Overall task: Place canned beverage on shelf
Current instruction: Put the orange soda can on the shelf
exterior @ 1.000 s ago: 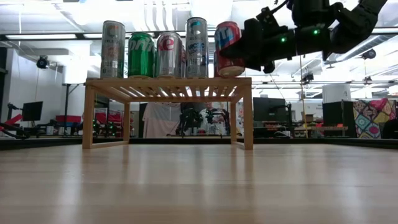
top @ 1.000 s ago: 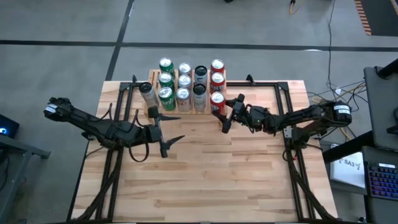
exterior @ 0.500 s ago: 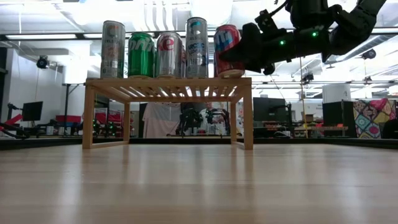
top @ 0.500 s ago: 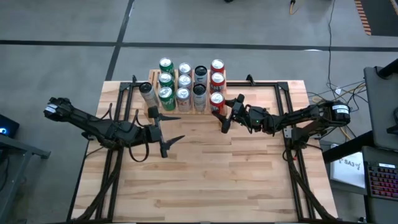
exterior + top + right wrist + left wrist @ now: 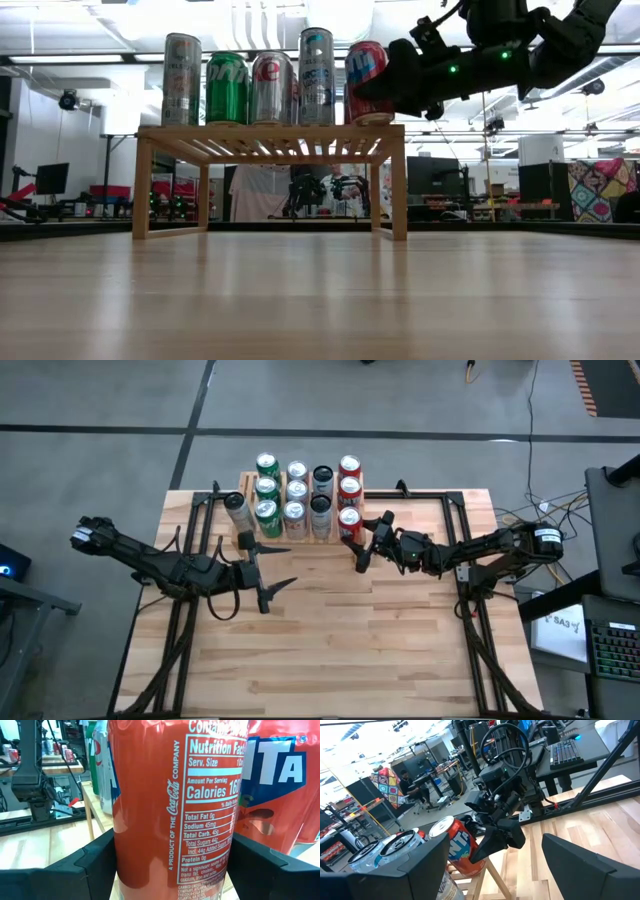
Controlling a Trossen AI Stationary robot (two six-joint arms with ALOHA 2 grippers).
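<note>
Between right gripper (image 5: 170, 870) fingers (image 5: 80, 865), orange can (image 5: 172, 800) shows nutrition label.

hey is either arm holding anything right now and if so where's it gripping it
The right gripper holds an orange soda can by its side wall, one finger on each side, at the shelf's near right corner. The left gripper is open, holding nothing.

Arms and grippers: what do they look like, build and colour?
Both arms are dark, near-black jointed links. The right arm has a white label band near its base, black cables looping by the wrist, and small green lights in the low view. Each gripper, left and right, ends in two flat, tapered dark fingers.
</note>
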